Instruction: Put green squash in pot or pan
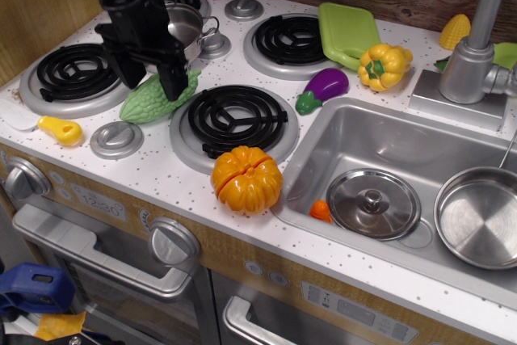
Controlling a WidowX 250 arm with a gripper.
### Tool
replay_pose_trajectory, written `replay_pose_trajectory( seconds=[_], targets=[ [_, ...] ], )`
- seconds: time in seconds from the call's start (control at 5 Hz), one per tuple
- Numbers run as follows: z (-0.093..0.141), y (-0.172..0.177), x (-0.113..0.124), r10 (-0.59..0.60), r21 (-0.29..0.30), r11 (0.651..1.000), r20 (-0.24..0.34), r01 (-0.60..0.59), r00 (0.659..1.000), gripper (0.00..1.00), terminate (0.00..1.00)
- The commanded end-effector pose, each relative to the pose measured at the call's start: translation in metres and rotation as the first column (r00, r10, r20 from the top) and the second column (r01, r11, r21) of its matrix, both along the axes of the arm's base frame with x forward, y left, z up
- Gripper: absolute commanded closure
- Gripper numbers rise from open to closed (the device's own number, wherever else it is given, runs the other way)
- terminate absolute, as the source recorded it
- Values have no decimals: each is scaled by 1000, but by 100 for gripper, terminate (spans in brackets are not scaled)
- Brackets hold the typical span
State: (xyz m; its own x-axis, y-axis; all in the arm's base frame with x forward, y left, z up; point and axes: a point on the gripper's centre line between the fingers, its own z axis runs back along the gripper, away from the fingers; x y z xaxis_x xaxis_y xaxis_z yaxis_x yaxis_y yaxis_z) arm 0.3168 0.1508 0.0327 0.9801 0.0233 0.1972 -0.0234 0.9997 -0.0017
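- The end effector (152, 78) is spread open, its fingers coming down above the green squash (153, 99).
- The green squash is laid on the surface (161, 171), between two burners, just in front of the pot (184, 28).
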Motion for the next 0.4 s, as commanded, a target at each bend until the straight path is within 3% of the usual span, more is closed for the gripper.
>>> replay_pose_trajectory(
  seconds=[0.0,0.2],
  targets=[
    [-13,10,-1,2,43,999,52,-4,999,0,0],
    [-24,13,0,8,47,999,73,-11,997,0,0]
  ],
)
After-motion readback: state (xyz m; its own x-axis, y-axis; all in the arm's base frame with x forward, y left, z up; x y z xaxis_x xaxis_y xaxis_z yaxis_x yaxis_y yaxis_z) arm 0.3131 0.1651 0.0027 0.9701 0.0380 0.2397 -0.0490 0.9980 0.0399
